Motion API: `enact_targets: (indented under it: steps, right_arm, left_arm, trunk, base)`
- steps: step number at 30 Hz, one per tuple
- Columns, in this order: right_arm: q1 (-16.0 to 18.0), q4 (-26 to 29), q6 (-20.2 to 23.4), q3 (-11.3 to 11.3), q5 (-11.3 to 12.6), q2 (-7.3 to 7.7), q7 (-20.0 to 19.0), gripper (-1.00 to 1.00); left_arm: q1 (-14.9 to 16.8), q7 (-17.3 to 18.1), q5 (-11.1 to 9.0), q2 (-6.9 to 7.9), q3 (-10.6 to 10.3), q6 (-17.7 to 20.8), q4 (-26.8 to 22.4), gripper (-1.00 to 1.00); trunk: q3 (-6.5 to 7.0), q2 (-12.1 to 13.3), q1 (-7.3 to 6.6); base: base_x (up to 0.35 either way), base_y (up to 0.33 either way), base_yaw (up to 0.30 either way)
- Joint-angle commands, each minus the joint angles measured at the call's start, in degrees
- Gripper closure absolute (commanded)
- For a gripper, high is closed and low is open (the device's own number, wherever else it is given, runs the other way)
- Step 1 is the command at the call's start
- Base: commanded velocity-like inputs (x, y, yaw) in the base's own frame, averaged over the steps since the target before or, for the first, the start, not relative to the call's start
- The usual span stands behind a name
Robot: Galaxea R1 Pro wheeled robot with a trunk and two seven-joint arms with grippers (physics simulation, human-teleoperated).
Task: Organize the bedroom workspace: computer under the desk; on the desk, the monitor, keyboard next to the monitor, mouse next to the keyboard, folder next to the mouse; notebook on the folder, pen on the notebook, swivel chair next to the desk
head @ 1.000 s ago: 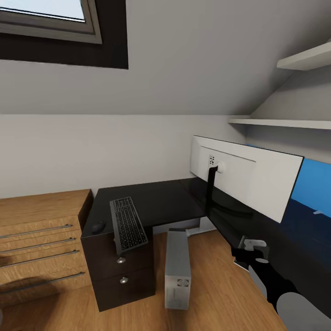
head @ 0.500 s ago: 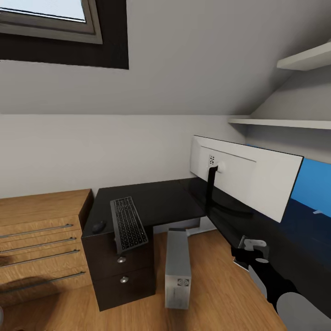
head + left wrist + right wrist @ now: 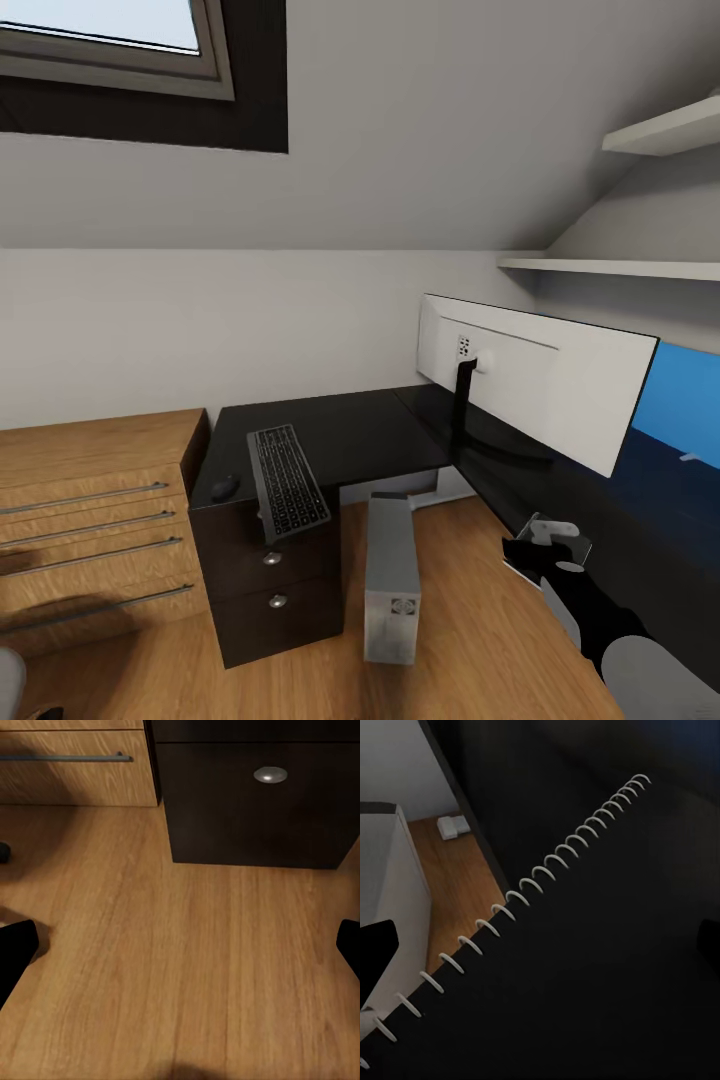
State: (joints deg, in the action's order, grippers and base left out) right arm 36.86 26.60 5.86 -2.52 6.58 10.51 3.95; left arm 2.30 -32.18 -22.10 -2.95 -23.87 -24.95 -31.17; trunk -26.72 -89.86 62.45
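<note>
The black desk (image 3: 350, 430) carries the monitor (image 3: 540, 390), seen from its white back. The keyboard (image 3: 288, 482) lies on the desk's left end, overhanging the front edge, with the mouse (image 3: 225, 487) beside it. The computer (image 3: 392, 580) stands on the floor at the desk's inner corner. My right gripper (image 3: 545, 545) is open over a dark spiral-bound notebook (image 3: 585, 967) at the desk edge; whether the notebook rests on the desk I cannot tell. My left gripper (image 3: 180, 945) hangs open above bare floor. Part of the swivel chair shows at the bottom left; the pen is out of view.
A light wood cabinet (image 3: 90, 520) stands left of the desk's dark drawers (image 3: 275, 580). White shelves (image 3: 620, 265) line the right wall. A bright blue patch (image 3: 685, 410) shows past the monitor's right end; I cannot tell what it is.
The whole head view has shifted slightly, so the camera moved. Nothing on the desk or floor has moved, and both grippers stay as they were.
</note>
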Motion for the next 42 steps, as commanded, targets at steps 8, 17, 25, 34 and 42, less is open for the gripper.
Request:
enact_targets:
  steps: [8, 17, 25, 34, 42]
  right_arm:
    - [0.0, -0.5, 0.3, -0.1, 0.9, 0.04, 0.3, -1.00]
    - [0.0, -0.4, 0.3, -0.1, 0.9, 0.07, 0.2, -1.00]
    - [0.0, -0.1, 0.1, 0.0, 0.9, 0.17, 0.2, -1.00]
    - [0.0, 0.0, 0.0, 0.0, 1.0, 0.21, 0.3, -1.00]
    - [0.0, 0.5, 0.1, 0.0, 1.0, 0.22, 0.3, -1.00]
  left_arm:
    - [0.1, -0.3, -0.6, 0.05, -0.5, -0.3, 0.0, -1.00]
    - [0.1, -0.2, -0.6, -0.07, -0.8, -0.3, 0.1, -1.00]
    - [0.1, -0.3, -0.6, -0.04, -0.9, -0.2, 0.1, -1.00]
    - [0.1, -0.4, -0.6, -0.12, -1.0, -0.2, 0.1, -1.00]
    - [0.1, -0.4, -0.6, -0.12, -1.0, -0.2, 0.2, -1.00]
  trunk:
    - [-0.08, 0.0, 0.00]
    - [0.64, 1.6, -0.88]
    - [2.08, 4.8, -2.63]
    - [3.69, 8.4, -4.61]
    - [5.13, 11.6, -6.37]
  base:
    - [-0.001, 0.001, 0.000]
    - [0.000, 0.000, 0.000]
    - [0.000, 0.000, 0.000]
    - [0.000, 0.000, 0.000]
    - [0.000, 0.000, 0.000]
